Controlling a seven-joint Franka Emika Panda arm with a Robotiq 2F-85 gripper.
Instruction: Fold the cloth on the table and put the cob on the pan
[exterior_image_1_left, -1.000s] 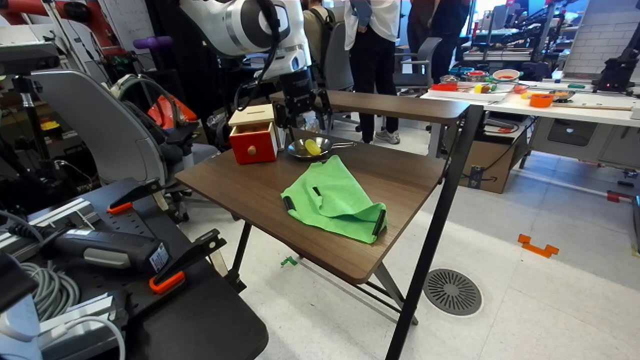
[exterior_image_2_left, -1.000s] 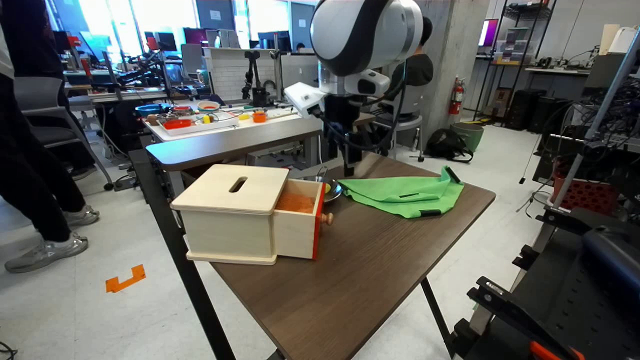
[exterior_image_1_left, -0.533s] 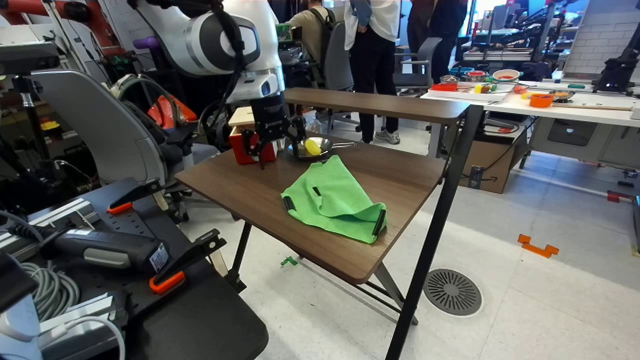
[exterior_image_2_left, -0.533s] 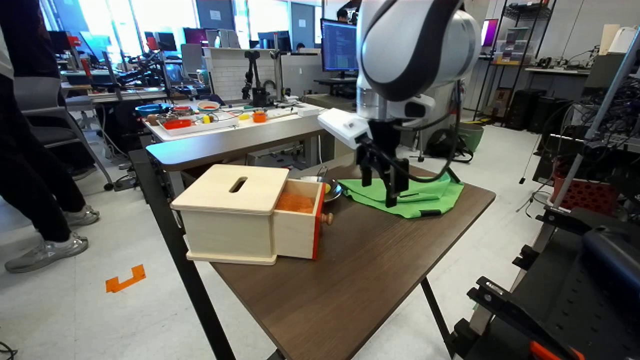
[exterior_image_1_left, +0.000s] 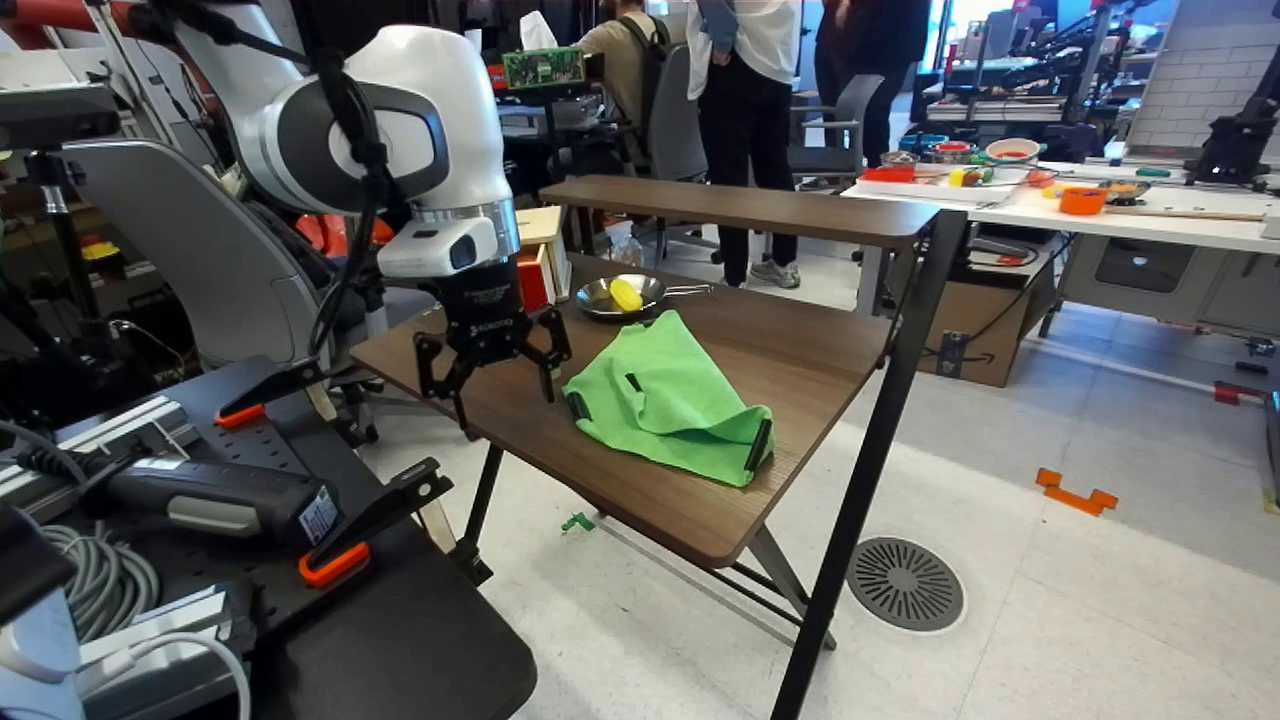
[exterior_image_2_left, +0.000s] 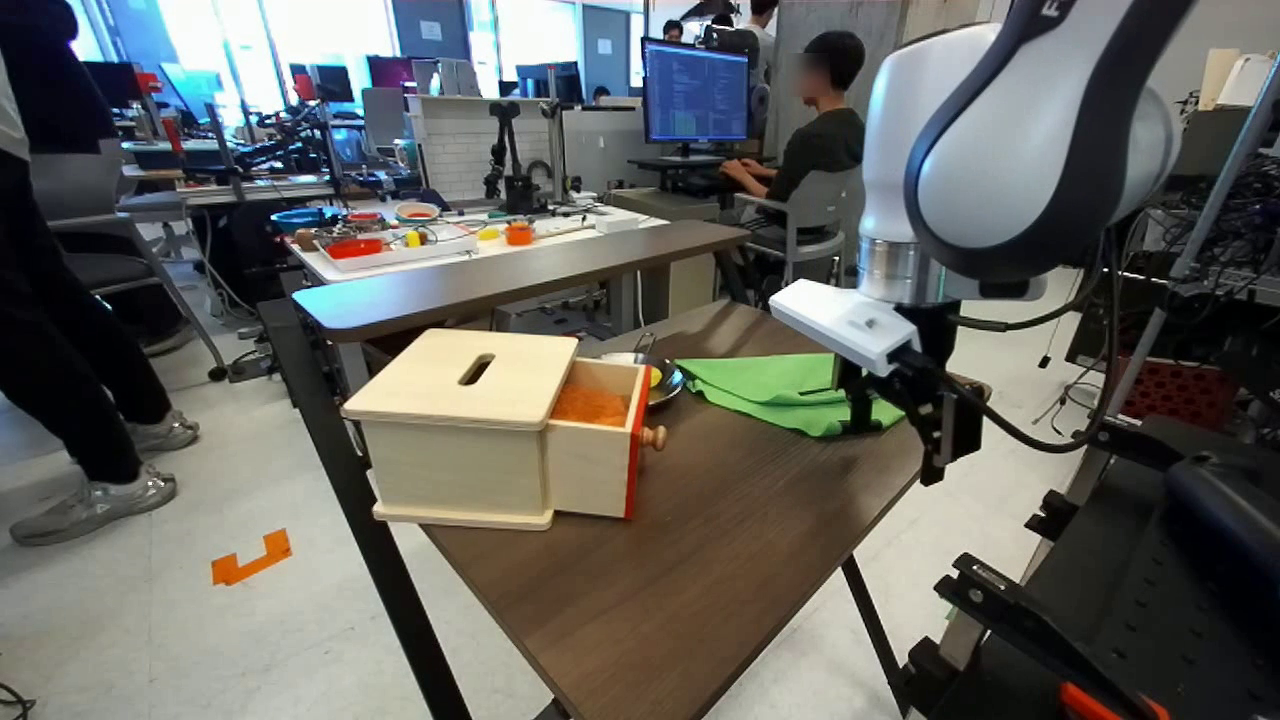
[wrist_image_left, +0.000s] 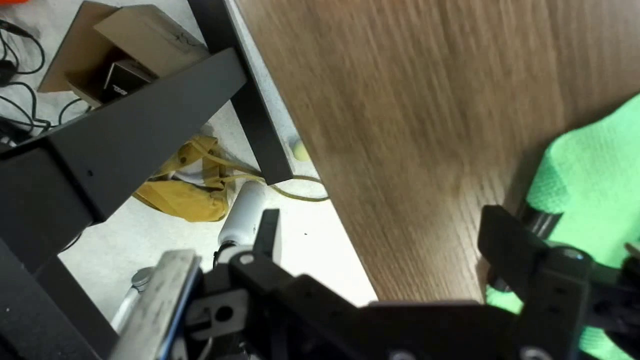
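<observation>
The green cloth (exterior_image_1_left: 665, 410) lies folded over unevenly, with black clips or strips at its edges, on the brown table (exterior_image_1_left: 810, 335). It also shows in the other views (exterior_image_2_left: 780, 385) (wrist_image_left: 600, 175). The yellow cob (exterior_image_1_left: 626, 294) lies in the metal pan (exterior_image_1_left: 592, 302) behind the cloth; in an exterior view the cob (exterior_image_2_left: 655, 377) is partly hidden by the drawer. My gripper (exterior_image_1_left: 505, 400) is open and empty above the table's edge, beside the cloth. In the wrist view the gripper (wrist_image_left: 380, 225) has one finger near the cloth and the other beyond the table edge.
A wooden box (exterior_image_2_left: 460, 460) with its red-fronted drawer (exterior_image_2_left: 600, 470) pulled out stands beside the pan. A raised shelf (exterior_image_1_left: 740, 208) runs along the table's back. A black side table (exterior_image_1_left: 400, 620) with clamps and tools stands near the arm.
My gripper has moved from near the pan and box, across the table, to the edge beside the cloth. It stays open. Cloth, cob and pan have not moved.
</observation>
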